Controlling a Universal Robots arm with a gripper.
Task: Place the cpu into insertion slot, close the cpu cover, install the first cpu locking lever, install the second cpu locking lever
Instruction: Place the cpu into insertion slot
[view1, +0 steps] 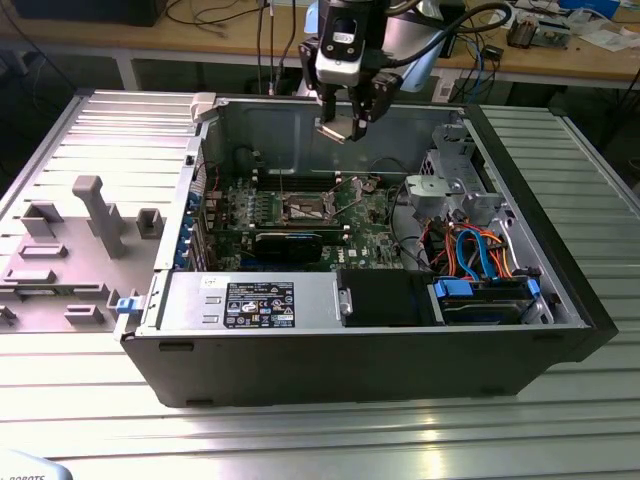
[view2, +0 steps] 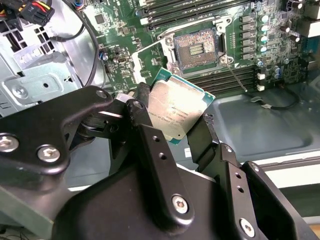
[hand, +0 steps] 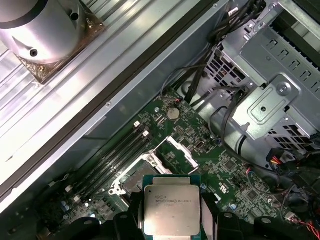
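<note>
On the worktop (view1: 300, 440) nearest me sits an open case (view1: 350, 365), its black wall facing me. Inside, on the near side of the slot, a silver box (view1: 250, 300) with a label runs along that wall. A black card (view1: 290, 244) lies between the box and the slot.

The slot (view1: 305, 208) sits on the green board (view1: 370, 235). It is uncovered, and in the second wrist view its dark tan contact field is bare. The cover (hand: 182, 150) stands open at one edge of the slot, and a thin lever (view2: 235, 75) reaches out from one corner of it.

Above the slot and a little past it hangs the gripper (view1: 345, 125). Its fingers (view2: 150, 150) are about half open on two opposite edges of the cpu (view1: 335, 130). The cpu is in the air, well clear of the slot, with its metal top towards both wrist cameras. In the exterior view it looks tilted.

To the exterior view's right of the slot stand a metal cage (view1: 455, 185) and a bunch of orange and blue cables (view1: 480, 250). To the exterior view's left of the slot, outside the case, lies a grey tray (view1: 70, 250) of blocks. Far beyond the slot run wooden benches (view1: 560, 62).
</note>
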